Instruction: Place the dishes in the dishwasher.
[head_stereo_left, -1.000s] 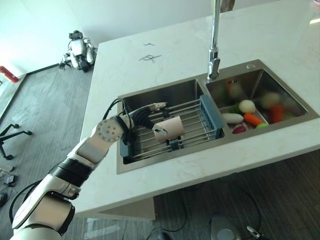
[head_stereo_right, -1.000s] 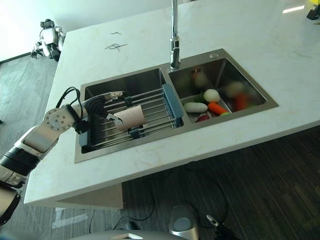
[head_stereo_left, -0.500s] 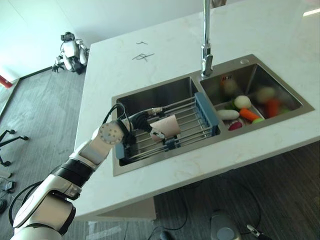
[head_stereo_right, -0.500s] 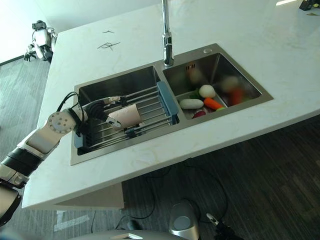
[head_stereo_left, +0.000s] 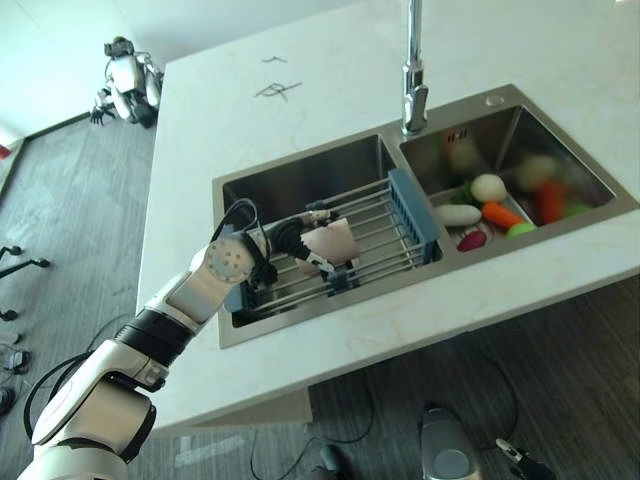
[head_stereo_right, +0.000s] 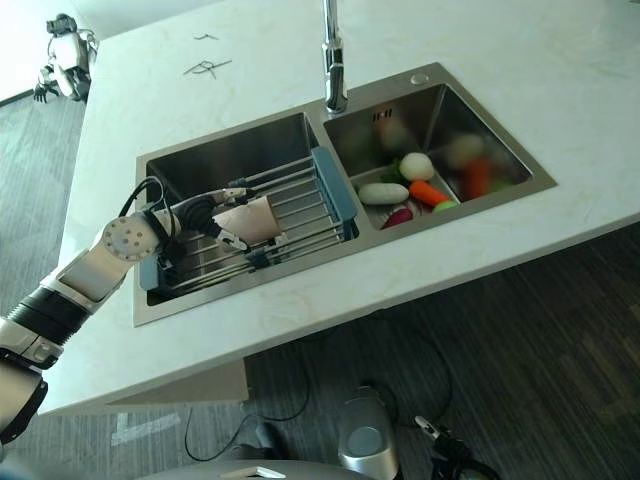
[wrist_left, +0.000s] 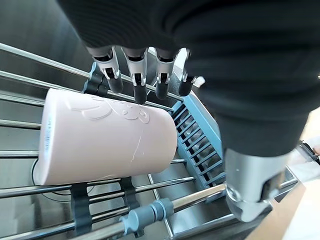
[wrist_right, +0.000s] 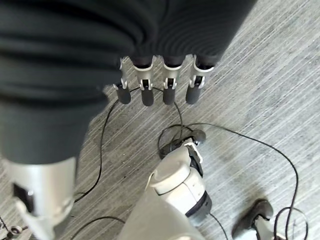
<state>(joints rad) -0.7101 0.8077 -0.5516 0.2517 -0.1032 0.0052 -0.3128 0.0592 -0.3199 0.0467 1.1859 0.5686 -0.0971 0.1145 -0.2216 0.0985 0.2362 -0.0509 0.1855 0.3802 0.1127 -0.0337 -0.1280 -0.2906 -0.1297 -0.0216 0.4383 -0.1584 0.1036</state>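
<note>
**Pink cup on the sink rack, left hand at its side**

Where the white marble-look countertop (head_stereo_left: 330, 90) runs out, a grey wood-plank floor (head_stereo_left: 60, 200) takes over on the robot's left and along the near edge below the counter. A double stainless steel sink (head_stereo_right: 215, 155) is set into the top, with a tall chrome tap (head_stereo_left: 413, 70) standing behind the wall between its two basins. Far off on the floor, past the counter's far left corner, sits a small white-and-black humanoid figure (head_stereo_left: 122, 80).

Across the left basin lies a steel-rod drying rack with blue plastic end pieces (head_stereo_left: 412, 215). The pale pink ceramic cup (wrist_left: 100, 142) lies on its side on the rods — near the rack's middle, its closed base turned away from the blue end. The left hand (head_stereo_left: 290, 238) reaches in from the rack's left end; its dark-tipped fingers (wrist_left: 137, 87) are extended rather than wrapped, their tips at the cup's upper side, and contact cannot be made out for certain. Bare rods lie between the cup and the blue end.

The right basin holds toy vegetables (head_stereo_right: 420, 185) — white, orange, red and green pieces bunched near its front.

The right hand (wrist_right: 155, 87) hangs over the floor, fingers straight and holding nothing.
</note>
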